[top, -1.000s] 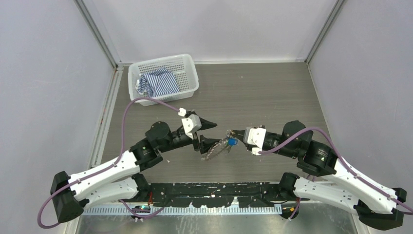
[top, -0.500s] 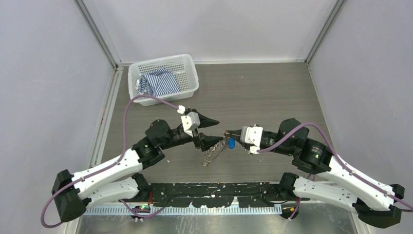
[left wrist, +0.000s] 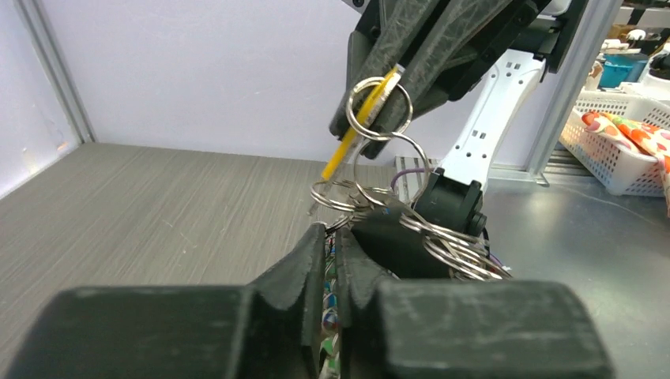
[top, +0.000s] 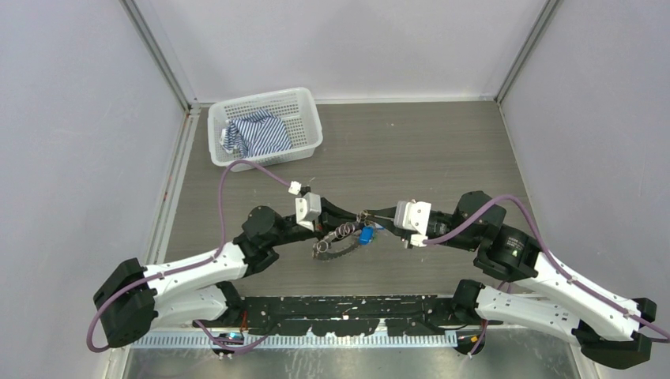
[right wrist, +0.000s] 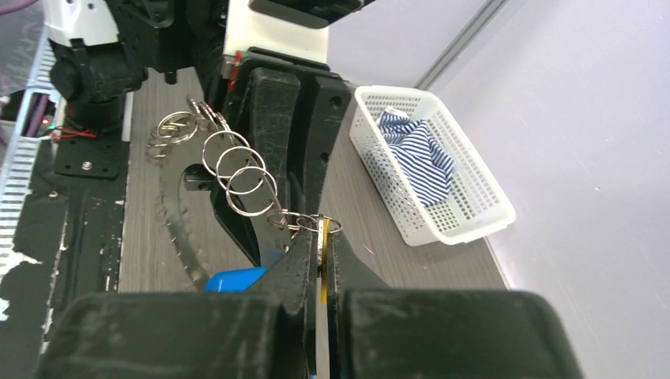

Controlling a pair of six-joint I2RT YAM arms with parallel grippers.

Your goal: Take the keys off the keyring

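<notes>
The keyring (top: pixel 333 251), a thin loop fringed with small keys (right wrist: pixel 167 207), hangs low between my two grippers. A chain of small split rings (right wrist: pixel 237 167) runs from it up to a yellow-tagged key (left wrist: pixel 357 129). My right gripper (right wrist: pixel 322 234) is shut on that key, as the top view also shows (top: pixel 369 215). A blue tag (top: pixel 366 235) dangles just under it. My left gripper (left wrist: pixel 333 238) has its jaws closed to a thin slit, with ring wire and coloured tags pinched in the slit. From above, the left gripper (top: pixel 346 224) sits tip to tip with the right one.
A white mesh basket (top: pixel 305 101) holding a blue-striped cloth (top: pixel 257 134) stands at the back left of the grey table. Both arm bases and a black rail (top: pixel 348 309) line the near edge. Pale walls enclose the table.
My left gripper was wide open; it has slid right over the bunch and closed on it. The bunch has swung left and its loop has opened wider. The right gripper stays shut, hardly moved.
</notes>
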